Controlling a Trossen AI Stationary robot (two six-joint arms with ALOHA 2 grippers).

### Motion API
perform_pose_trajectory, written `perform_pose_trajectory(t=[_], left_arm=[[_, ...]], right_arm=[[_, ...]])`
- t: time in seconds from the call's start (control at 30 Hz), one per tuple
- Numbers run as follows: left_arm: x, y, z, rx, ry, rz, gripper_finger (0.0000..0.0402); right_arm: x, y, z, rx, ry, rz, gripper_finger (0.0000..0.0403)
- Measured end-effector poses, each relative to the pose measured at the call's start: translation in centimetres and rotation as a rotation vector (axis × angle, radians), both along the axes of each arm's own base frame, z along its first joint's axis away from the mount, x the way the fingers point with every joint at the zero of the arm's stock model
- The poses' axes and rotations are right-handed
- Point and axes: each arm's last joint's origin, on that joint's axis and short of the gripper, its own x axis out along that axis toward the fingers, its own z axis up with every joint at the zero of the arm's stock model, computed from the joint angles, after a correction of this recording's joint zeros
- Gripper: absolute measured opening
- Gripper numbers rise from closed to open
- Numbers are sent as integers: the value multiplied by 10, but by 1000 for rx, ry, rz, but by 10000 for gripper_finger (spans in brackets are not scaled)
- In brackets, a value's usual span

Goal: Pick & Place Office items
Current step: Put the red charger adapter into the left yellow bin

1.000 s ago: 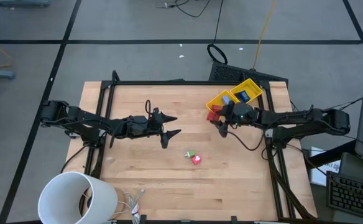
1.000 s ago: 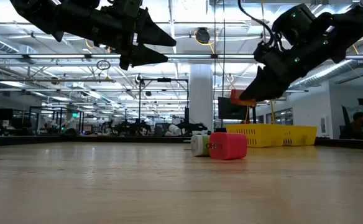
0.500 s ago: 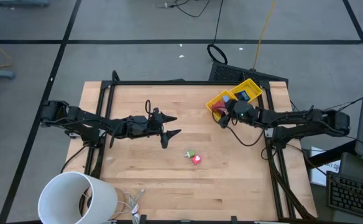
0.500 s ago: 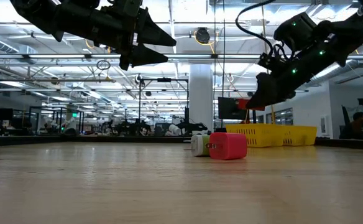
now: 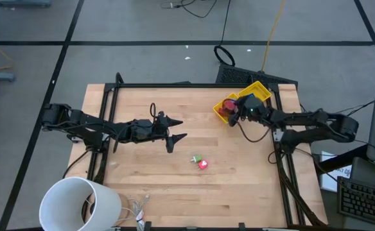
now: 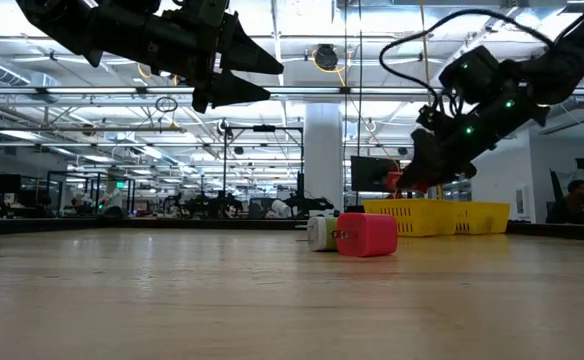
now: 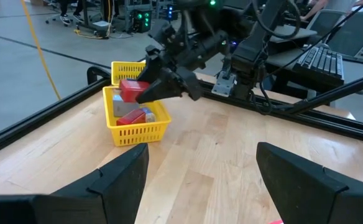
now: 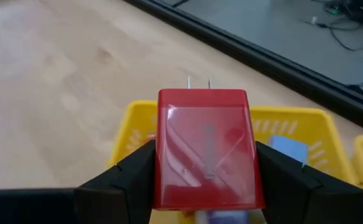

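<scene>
Since before, the right gripper [image 5: 234, 113] has carried its clamped red block [image 8: 206, 146] over the yellow bin [image 5: 259, 89]. Next: release it inside. Left gripper [image 5: 173, 135] waits, fingers apart.

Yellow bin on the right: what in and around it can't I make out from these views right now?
- High view: the right gripper covers most of the near yellow bin.
- Right wrist view: the held red block hides the bin's contents.
- Left wrist view: items in the bin are partly hidden by its walls and the right gripper.
- Low view: the bin wall hides everything inside.
- The left gripper waits mid-table.
</scene>
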Motion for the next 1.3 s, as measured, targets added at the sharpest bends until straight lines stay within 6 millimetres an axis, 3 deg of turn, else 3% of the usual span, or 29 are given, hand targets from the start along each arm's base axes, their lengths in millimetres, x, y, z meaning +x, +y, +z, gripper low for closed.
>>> perform_pose_trajectory(t=[0.37, 1.1, 1.3], left_arm=[[0, 1, 0, 2, 0, 9, 296], [0, 1, 0, 2, 0, 10, 296], [0, 1, 0, 1, 0, 10, 296]], right_arm=[[0, -16, -20, 44, 92, -53, 212], [-2, -17, -21, 4, 137, -115, 212], [-1, -15, -21, 50, 109, -34, 212]])
